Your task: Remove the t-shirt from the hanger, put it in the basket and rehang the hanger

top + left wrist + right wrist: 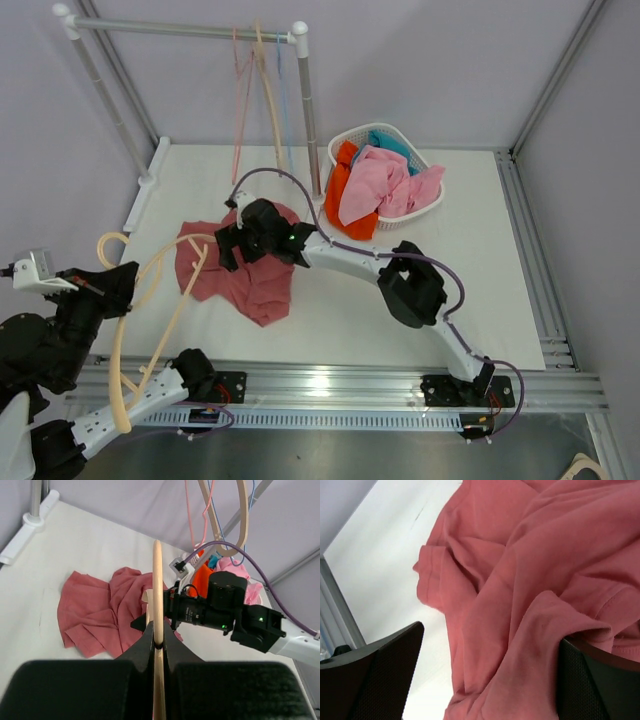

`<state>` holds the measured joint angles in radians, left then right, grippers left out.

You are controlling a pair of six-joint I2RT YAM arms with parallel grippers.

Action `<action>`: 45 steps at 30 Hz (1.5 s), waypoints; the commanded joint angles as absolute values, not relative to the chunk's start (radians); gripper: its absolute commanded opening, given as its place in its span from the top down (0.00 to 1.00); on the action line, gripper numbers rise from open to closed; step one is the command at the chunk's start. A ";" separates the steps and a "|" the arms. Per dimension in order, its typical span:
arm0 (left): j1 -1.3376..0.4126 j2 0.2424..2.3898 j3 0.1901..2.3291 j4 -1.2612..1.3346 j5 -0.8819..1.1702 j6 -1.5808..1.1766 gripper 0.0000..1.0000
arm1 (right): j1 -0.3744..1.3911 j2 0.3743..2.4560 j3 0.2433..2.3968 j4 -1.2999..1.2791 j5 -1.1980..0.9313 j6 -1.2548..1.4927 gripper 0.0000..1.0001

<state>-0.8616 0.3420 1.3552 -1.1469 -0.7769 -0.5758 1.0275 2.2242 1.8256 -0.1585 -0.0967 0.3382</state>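
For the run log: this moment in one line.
left gripper: shut on hanger | right gripper: open over t-shirt | t-shirt: crumpled on table

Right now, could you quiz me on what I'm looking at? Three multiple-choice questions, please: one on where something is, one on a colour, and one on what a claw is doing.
1. Where is the t-shirt?
A. Hanging on the rail
B. In the basket
C. Crumpled on the table

2. What colour is the t-shirt?
A. Dusty red
B. Blue
C. Green

3. What is the left gripper doing?
A. Open, holding nothing
B. Shut on the hanger
C. Shut on the t-shirt

Answers:
1 C: the top view shows it lying in folds on the white tabletop.
2 A: all three views show the same red fabric.
3 B: the left wrist view shows the thin beige hanger pinched between its two fingers.
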 commanded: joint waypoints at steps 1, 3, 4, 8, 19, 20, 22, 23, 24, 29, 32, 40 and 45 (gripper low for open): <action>-0.868 0.351 1.368 -1.008 -0.799 -0.448 0.99 | 1.038 2.348 2.029 -0.276 -0.063 0.295 0.01; -0.868 0.339 1.344 -0.893 -0.799 -0.350 0.99 | 1.049 2.440 2.126 -0.331 -0.037 0.276 0.00; -0.868 0.337 1.336 -0.850 -0.802 -0.313 0.99 | 1.049 2.469 2.126 -0.345 -0.028 0.269 0.00; -0.868 0.368 1.333 -0.736 -0.830 -0.204 0.99 | 1.058 2.552 2.194 -0.400 -0.002 0.258 0.01; -0.868 0.434 1.293 -0.528 -0.868 -0.048 0.99 | 1.101 2.369 1.880 -0.476 0.012 0.271 1.00; -0.868 0.437 1.290 -0.514 -0.871 -0.040 0.99 | 1.106 2.326 1.815 -0.460 -0.035 0.278 1.00; -0.868 0.445 1.292 -0.482 -0.885 -0.003 0.99 | 1.129 2.240 1.642 -0.437 -0.073 0.287 1.00; -0.868 0.448 1.287 -0.444 -0.897 0.014 0.99 | 1.137 2.158 1.593 -0.440 -0.095 0.285 1.00; -0.868 0.454 1.282 -0.421 -0.917 0.062 0.99 | 1.143 2.111 1.548 -0.460 -0.129 0.282 1.00; -0.868 0.482 1.284 -0.350 -0.962 0.120 0.99 | 1.106 1.743 1.393 -0.577 -0.155 0.270 1.00; -0.868 0.508 1.281 -0.347 -0.960 0.104 0.99 | 0.995 1.504 1.486 -0.662 -0.059 0.302 1.00; -0.867 0.575 1.308 -0.480 -0.904 -0.023 0.99 | 0.600 1.469 1.817 -0.721 0.143 0.256 1.00; -0.865 0.641 1.354 -0.590 -0.900 -0.084 0.99 | 0.427 1.650 2.054 -0.730 -0.007 0.235 1.00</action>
